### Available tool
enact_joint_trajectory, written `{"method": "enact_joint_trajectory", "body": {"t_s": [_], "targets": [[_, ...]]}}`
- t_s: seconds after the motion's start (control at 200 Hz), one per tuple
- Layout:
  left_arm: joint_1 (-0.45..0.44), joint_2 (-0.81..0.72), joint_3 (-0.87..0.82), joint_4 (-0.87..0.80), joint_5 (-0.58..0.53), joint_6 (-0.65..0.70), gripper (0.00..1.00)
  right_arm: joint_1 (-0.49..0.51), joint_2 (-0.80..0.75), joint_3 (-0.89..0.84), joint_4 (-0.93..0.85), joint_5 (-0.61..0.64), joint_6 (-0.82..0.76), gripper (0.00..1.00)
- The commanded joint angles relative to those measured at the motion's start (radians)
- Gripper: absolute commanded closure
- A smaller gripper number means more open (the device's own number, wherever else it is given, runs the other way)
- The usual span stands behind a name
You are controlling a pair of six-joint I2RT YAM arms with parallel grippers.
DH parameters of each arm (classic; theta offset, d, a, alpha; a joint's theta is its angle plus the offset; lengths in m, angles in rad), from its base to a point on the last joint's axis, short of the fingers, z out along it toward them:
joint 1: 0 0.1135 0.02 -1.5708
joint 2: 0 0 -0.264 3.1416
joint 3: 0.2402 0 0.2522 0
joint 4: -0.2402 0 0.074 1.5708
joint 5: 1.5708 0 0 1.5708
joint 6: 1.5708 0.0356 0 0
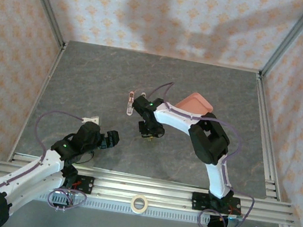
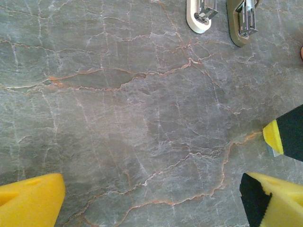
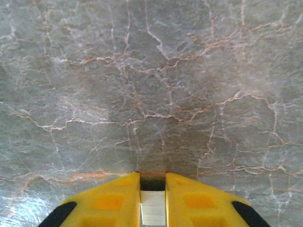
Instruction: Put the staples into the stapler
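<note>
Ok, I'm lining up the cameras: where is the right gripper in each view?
Top external: right gripper mid-table, pointing down.
Left wrist: right gripper at the right edge, just below the middle.
Right wrist: right gripper bottom centre, closed on staples.
Shared landmark: the veined grey table.

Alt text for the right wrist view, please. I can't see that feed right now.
The right hand grips a small pale-grey strip of staples between its two yellow fingers, seen from close above. Past the fingertips lies the grey tabletop, marbled with pale and rust-coloured veins.
</note>
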Motion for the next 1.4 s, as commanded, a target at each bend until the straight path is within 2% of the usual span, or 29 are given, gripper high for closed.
{"method": "enact_joint_trajectory", "body": {"t_s": [0.0, 0.23, 0.425, 0.551, 0.756, 0.991, 1.396], "targets": [[0.011, 0.003, -0.006, 0.011, -0.036, 0.011, 0.04, 0.006, 0.042, -0.003, -0.008, 0.043, 0.022, 0.83], [0.011, 0.021, -0.024, 0.067, -0.052, 0.028, 0.04, 0.006, -0.040, -0.064, 0.083, 0.095, 0.075, 0.86], [0.013, 0.066, -0.074, 0.200, -0.088, 0.035, 0.03, 0.003, -0.163, -0.134, 0.275, 0.192, 0.143, 0.87], [0.021, 0.109, -0.070, 0.263, -0.087, 0.056, 0.01, 0.001, -0.190, -0.141, 0.374, 0.254, 0.163, 0.87], [0.045, 0.164, -0.061, 0.367, -0.041, 0.127, 0.00, 0.001, -0.147, -0.075, 0.434, 0.321, 0.151, 0.87], [0.105, 0.196, -0.047, 0.403, -0.069, 0.194, 0.00, -0.005, -0.059, 0.014, 0.433, 0.358, 0.118, 0.87], [0.108, 0.197, -0.061, 0.460, -0.112, 0.282, 0.00, -0.031, 0.041, 0.123, 0.407, 0.391, 0.098, 0.87]]}}
